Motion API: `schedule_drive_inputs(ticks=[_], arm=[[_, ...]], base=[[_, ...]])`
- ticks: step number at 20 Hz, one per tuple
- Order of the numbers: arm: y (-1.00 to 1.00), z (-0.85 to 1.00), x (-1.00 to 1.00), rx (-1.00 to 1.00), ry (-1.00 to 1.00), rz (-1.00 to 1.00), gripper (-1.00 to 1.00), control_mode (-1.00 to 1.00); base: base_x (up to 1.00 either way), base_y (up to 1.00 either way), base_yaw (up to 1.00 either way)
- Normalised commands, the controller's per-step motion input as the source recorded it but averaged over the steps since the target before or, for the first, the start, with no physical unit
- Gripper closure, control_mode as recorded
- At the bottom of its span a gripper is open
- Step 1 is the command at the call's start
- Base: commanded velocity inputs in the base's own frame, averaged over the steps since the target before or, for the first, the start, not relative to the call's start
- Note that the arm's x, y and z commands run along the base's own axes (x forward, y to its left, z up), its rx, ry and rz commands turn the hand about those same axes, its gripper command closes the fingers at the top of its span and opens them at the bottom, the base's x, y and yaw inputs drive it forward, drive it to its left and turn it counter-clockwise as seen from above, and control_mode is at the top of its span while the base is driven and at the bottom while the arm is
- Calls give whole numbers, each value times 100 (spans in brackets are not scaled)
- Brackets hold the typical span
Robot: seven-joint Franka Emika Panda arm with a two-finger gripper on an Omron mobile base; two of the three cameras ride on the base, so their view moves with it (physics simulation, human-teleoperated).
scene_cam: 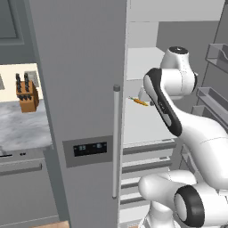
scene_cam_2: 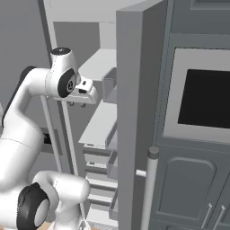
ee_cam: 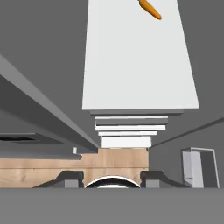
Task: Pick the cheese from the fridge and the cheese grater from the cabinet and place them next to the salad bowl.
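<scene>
The fridge (scene_cam: 80, 89) stands with its right door swung open and its left door with the dark dispenser panel (scene_cam: 90, 149) closed. My gripper (scene_cam_2: 76, 104) hovers in front of the open compartment, short of a white shelf (ee_cam: 140, 57), pointing down. In the hand view the gripper (ee_cam: 111, 179) has its two dark fingertips (ee_cam: 72, 178) apart with nothing between them. A thin orange carrot with a green end (scene_cam: 140, 102) lies near the shelf's back, also seen as the carrot (ee_cam: 150, 9) far from the fingers. The cheese, cheese grater and salad bowl are out of view.
The open door's bins (scene_cam: 213, 100) stand to the right of the arm. Drawers (scene_cam: 147, 169) sit below the shelf. A knife block (scene_cam: 26, 94) stands on the marble counter (scene_cam: 22, 129) to the left. A built-in oven (scene_cam_2: 206, 99) flanks the fridge.
</scene>
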Motion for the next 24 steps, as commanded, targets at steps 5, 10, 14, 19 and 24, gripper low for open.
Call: schedule_drive_inputs(ticks=[5, 10, 14, 19, 24], arm=[[0, -1, -13, -1, -5, -2, -100, -100], [0, 0, -31, -2, -7, -10, -100, -100], [-11, 6, -18, 0, -21, -19, -100, -100], [-17, 21, -4, 0, -34, -22, -100, -100], [-12, 46, 0, 0, -19, -19, -100, -100]], base=[[0, 0, 0], [0, 0, 0], [0, 0, 0], [0, 0, 0], [0, 0, 0]])
